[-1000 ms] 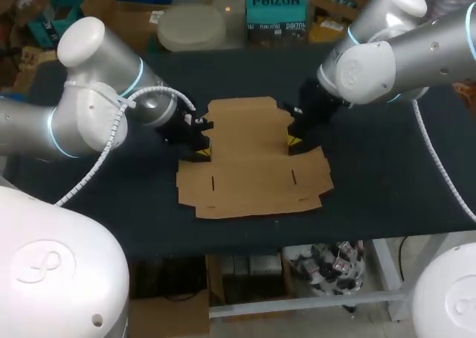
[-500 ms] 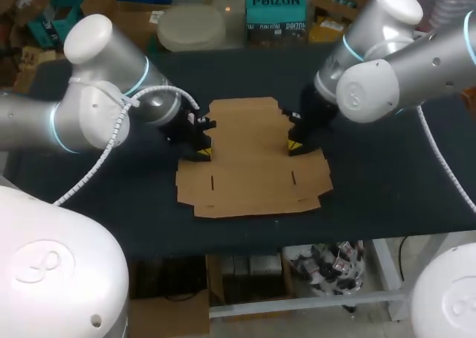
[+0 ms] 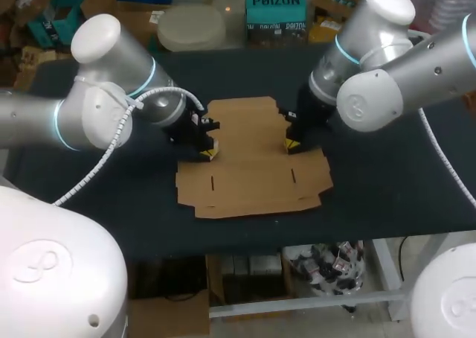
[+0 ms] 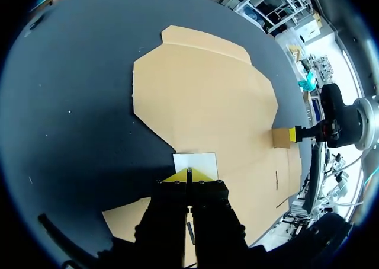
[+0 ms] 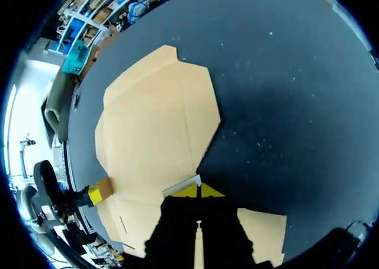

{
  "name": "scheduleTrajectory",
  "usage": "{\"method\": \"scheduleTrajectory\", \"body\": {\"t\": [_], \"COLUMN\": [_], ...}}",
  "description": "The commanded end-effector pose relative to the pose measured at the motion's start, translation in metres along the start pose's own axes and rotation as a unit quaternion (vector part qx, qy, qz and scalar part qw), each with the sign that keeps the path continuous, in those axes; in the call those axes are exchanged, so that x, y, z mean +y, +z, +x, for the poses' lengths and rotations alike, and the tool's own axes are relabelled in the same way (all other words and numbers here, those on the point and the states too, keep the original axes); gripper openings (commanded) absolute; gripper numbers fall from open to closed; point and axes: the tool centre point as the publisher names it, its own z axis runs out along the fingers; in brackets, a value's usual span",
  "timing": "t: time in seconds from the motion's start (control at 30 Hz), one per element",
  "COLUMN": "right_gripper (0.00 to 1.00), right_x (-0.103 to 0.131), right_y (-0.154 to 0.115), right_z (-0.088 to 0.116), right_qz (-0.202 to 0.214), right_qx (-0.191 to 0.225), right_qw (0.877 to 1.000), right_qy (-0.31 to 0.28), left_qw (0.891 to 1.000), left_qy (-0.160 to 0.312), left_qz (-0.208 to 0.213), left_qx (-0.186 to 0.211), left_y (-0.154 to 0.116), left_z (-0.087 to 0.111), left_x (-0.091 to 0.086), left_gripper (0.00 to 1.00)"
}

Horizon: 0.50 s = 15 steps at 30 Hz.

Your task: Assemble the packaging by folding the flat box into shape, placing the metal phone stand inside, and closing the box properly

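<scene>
Box (image 3: 253, 159): lying flat and unfolded on the middle of the table (image 3: 387, 182), reaching between both grippers.
Left gripper (image 3: 209, 153): pinching the box's left flap (image 4: 195, 162), tips pressed together on its edge, the flap standing up.
Right gripper (image 3: 291, 146): pinching the right flap (image 5: 182, 186) likewise, directly across the box.

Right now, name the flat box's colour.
The flat box is plain tan cardboard, clearest in the head view.
</scene>
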Motion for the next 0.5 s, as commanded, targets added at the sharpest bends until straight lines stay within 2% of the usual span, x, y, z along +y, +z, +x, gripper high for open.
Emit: {"method": "scheduleTrajectory", "body": {"t": [0.03, 0.5], "right_gripper": [0.0, 0.0], "right_x": [0.0041, 0.0072], "right_y": [0.0016, 0.0041], "right_z": [0.0026, 0.0039], "right_qz": [0.002, -0.001], "right_qx": [-0.003, -0.008], "right_qw": [1.0, 1.0], "right_qy": [0.001, 0.003], "left_qw": [1.0, 1.0], "left_qy": [-0.001, 0.004], "left_qz": [0.0, -0.002], "left_qx": [-0.013, -0.012], "left_y": [0.0016, 0.004], "left_z": [0.0049, 0.0083], "left_x": [0.0008, 0.0018], "left_gripper": [0.0, 0.0]}}
